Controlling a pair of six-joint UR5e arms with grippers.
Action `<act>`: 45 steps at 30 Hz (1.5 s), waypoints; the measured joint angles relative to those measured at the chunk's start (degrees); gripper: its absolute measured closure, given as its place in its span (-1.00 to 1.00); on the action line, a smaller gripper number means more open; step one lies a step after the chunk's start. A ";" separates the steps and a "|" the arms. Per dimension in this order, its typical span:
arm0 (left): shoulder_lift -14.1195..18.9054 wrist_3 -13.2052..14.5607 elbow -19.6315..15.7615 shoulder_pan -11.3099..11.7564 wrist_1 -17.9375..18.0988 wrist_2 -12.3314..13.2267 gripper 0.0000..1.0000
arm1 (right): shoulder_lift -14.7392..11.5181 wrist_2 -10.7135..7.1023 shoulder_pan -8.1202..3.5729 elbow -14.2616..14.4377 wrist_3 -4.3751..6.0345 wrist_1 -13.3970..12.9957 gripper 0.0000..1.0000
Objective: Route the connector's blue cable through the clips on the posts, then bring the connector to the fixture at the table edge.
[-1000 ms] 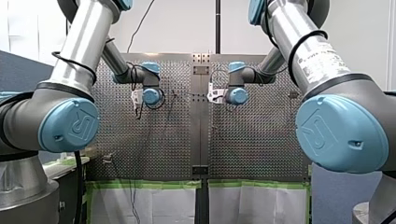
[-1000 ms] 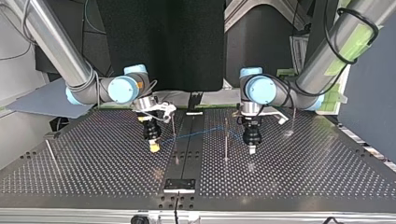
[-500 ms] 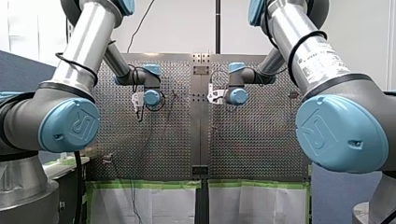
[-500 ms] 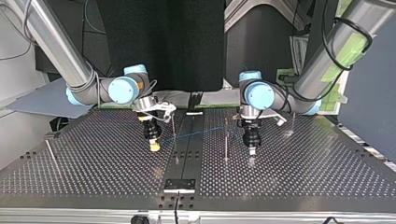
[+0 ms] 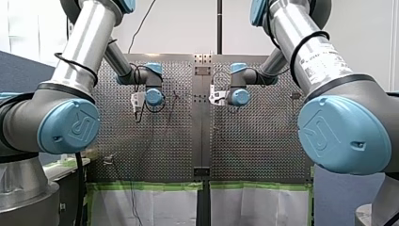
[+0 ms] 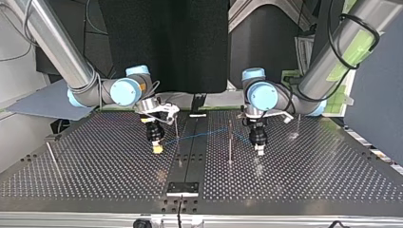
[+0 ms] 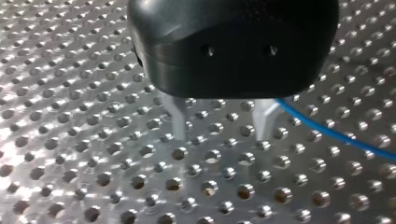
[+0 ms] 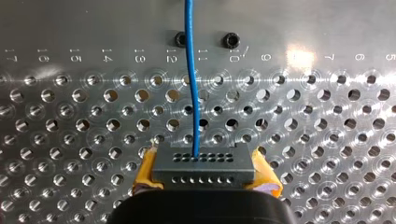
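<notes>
Perforated steel tabletop (image 6: pixel 95 175) is spanned by the blue cable (image 8: pixel 190 70), drawn from the dark grey multi-hole connector (image 8: pixel 204 169) pinched between yellow pads by the right gripper (image 6: pixel 156 149) to the slim metal post (image 6: pixel 230 142), near which the left gripper (image 7: pixel 219 128) is held spread; a snag on the thinner rod (image 6: pixel 177 130) between is risked by sideways pull

Engraved numbers run in a row from 17 down to 5 across the counter (image 8: pixel 116 28) just ahead of my right claw (image 8: pixel 205 175), the 8 nearly lost in glare. In the front view, a "UR" logo marks each arm's blue joint cap (image 5: pixel 70 126). The label (image 5: pixel 324 59) on my right arm is too small to read.
</notes>
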 joint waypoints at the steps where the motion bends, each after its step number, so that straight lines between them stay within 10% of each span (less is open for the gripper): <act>1: 0.00 -0.03 -0.03 -0.11 -0.47 -0.20 -1.00 | -0.01 0.00 0.00 0.00 0.00 0.09 1.00; 45: 10.48 -5.12 -16.67 -4.57 1.30 3.93 -1.00 | 0.01 0.17 0.15 0.00 -0.01 1.99 1.00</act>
